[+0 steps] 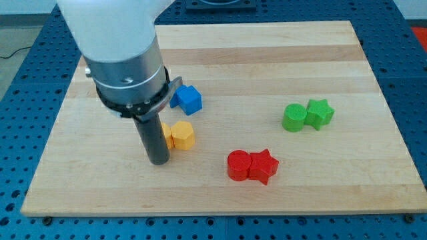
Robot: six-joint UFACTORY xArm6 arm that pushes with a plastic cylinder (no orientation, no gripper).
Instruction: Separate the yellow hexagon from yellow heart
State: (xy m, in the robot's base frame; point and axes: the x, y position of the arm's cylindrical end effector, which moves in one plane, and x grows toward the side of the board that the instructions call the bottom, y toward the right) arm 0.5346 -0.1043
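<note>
Filling the upper left of the frame, the big white arm housing (110,30) comes down into a dark collar, and out of that drops the straight rod, so there are no jaws here to stand apart or together, only my tip (158,161). Under everything lies the wooden board (267,60), pale and broad, framed by the blue perforated table (20,87).

Now the blocks. Right of centre sit a green cylinder (292,118) and a green star (319,113), touching. Lower, near the middle, a red cylinder (238,165) presses against a red star (263,166). Up by the collar two blue blocks sit together, one partly hidden behind it; its exact shape is hard to call.

And the pair that matters: the yellow hexagon (182,135) sits just right of the rod, fully in view, while the yellow heart (164,133) shows only as a sliver, tucked behind the rod and touching the hexagon. My tip rests at their lower-left, just beside the heart. That placement reads like a setup for wedging in at the seam, though from here the heart sits between rod and hexagon, so a plain rightward push would likely shove both together.
</note>
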